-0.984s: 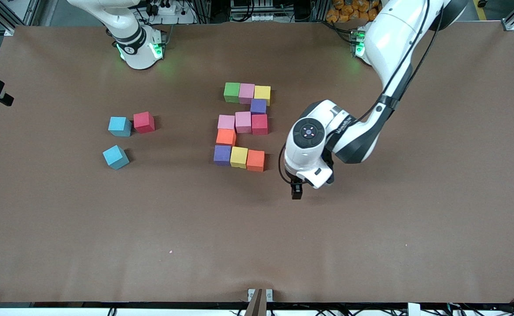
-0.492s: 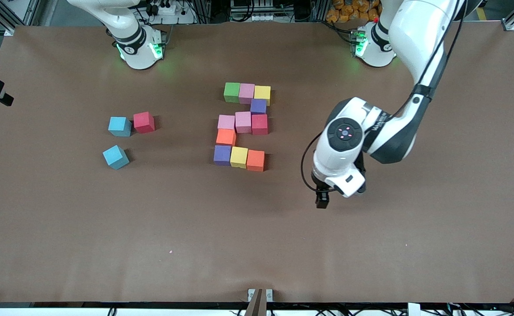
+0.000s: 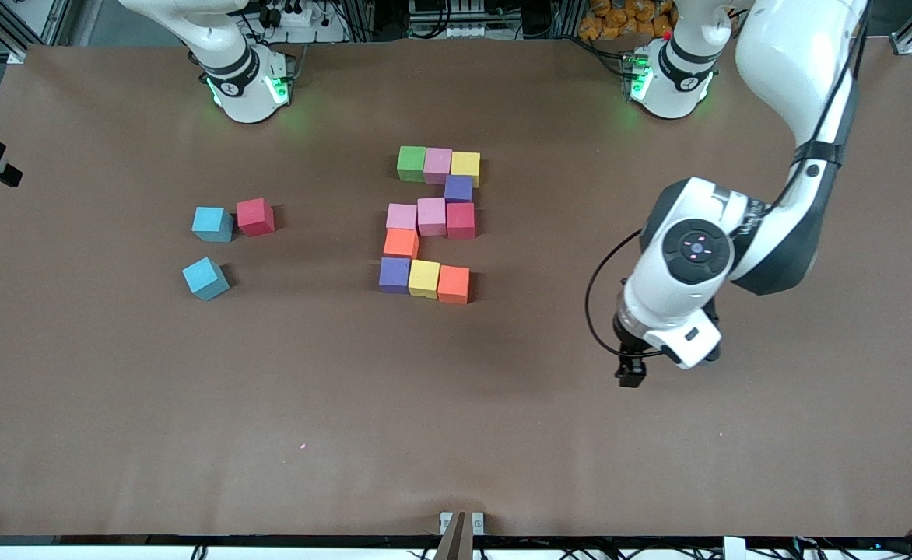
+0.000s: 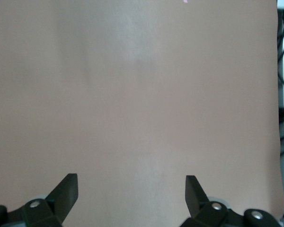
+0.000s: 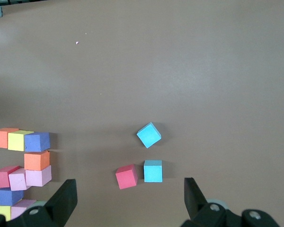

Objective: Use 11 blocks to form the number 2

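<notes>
Nearest the front camera, the left claw (image 3: 630, 379) hangs over bare brown table (image 3: 347, 435) toward the left arm's end, its two black fingers (image 4: 66, 189) spread wide with nothing between them.

Farther up the table, mid-width, lies the number 2 (image 3: 431, 224), a blocky digit of small matte foam cubes. Its nearest row runs purple cube (image 3: 394, 274), yellow cube (image 3: 424, 278), orange cube (image 3: 454, 284), all touching. Above the purple one sits a second orange cube (image 3: 401, 243). The middle row is pale pink cube (image 3: 401, 216), another pink cube (image 3: 431, 215) and a red cube (image 3: 461, 220). A second purple cube (image 3: 458, 188) sits above the red one, and the farthest row reads green cube (image 3: 412, 163), pink cube (image 3: 438, 164), yellow cube (image 3: 465, 165).

Toward the right arm's end, well apart from the digit, a light blue foam cube (image 3: 205, 278) sits turned at an angle. Farther from the camera, a second light blue cube (image 3: 212, 224) stands just beside a spare red foam cube (image 3: 255, 216).

The right claw (image 5: 128, 198) shows only in part at the left edge of the front view, held high above the table, fingers wide apart and empty, looking down on the loose cubes and the edge of the digit. That arm waits near its base.
</notes>
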Controlling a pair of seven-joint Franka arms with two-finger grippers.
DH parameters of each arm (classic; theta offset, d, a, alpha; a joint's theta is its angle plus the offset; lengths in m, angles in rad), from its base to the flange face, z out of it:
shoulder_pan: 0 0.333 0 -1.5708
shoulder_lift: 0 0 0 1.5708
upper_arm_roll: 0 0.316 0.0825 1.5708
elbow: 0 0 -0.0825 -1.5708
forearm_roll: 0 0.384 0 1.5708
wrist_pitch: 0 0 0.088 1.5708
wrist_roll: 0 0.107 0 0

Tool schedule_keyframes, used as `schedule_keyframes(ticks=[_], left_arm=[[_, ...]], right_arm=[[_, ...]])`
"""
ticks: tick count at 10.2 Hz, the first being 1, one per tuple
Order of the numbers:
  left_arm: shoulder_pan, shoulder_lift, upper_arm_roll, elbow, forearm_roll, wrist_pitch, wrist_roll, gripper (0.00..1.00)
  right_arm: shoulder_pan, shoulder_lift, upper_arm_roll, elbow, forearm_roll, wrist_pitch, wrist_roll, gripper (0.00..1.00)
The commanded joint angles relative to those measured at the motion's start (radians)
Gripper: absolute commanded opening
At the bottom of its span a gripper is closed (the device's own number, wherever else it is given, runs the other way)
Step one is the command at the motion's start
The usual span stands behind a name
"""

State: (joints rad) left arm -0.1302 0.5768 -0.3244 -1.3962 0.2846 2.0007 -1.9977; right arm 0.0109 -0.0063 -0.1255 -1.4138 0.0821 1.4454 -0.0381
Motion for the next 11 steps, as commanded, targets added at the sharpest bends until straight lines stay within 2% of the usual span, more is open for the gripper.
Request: schedule_keyframes(ticks=[1, 3, 6, 7, 11], left_arm=[[0.067, -0.101, -0.01, -0.102, 0.021, -0.026, 0.004, 1.0], [0.109, -0.176, -0.021, -0.2, 0.019, -0.017, 0.008, 1.0], [0.109, -0.334, -0.027, -0.415, 0.009, 0.055, 0.097, 1.0], [0.11, -0.363, -0.027, -0.44, -0.001, 0.055, 0.171, 1.0], [0.152, -0.425, -0.027, -0.442, -0.085, 0.014, 0.506, 1.0]], right_arm=[[-0.017, -0.004, 0.009, 0.01, 0.011, -0.006, -0.011, 1.0], [-0.019, -0.004, 0.007, 0.01, 0.011, -0.006, -0.011, 1.0], [-0.019, -0.003, 0.007, 0.01, 0.011, -0.006, -0.011, 1.0], [-0.019, -0.003, 0.007, 0.01, 0.011, -0.006, -0.011, 1.0], [-0.016, -0.001, 0.009, 0.009, 0.013, -0.008, -0.011, 1.0]])
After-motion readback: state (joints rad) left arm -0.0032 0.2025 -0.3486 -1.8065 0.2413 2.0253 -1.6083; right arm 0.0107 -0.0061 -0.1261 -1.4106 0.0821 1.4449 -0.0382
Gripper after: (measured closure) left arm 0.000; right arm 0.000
